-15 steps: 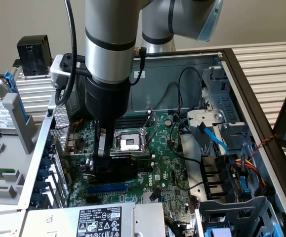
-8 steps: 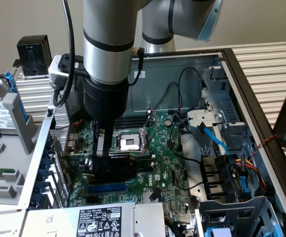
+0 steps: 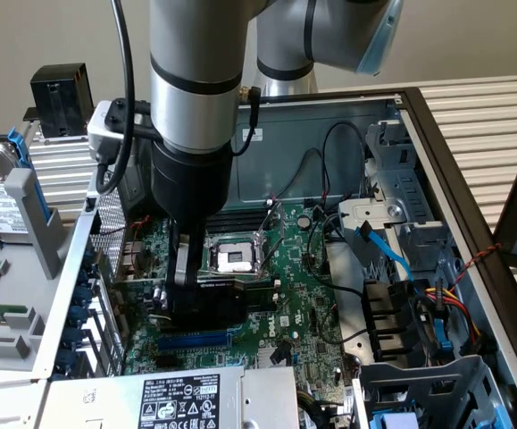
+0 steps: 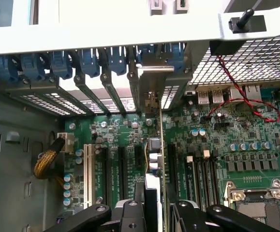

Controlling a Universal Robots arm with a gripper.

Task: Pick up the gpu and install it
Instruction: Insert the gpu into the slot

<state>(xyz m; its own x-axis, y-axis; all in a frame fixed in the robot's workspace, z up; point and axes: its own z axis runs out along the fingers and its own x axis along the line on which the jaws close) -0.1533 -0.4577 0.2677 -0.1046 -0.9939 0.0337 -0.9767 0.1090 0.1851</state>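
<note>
Gripper (image 3: 187, 290) closed on gpu (image 3: 209, 299), held upright over green motherboard (image 3: 303, 304) inside open computer case (image 3: 437, 152); power supply (image 3: 178, 398) nearest camera.

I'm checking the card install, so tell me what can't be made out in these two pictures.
- Exterior view: the arm and hand hide much of the gpu, so whether it is seated in its slot cannot be told.
- Wrist view: the gpu is edge-on; its lower edge is cut off by the hand's fingers.
- Exterior view: power supply label text too small.
</note>
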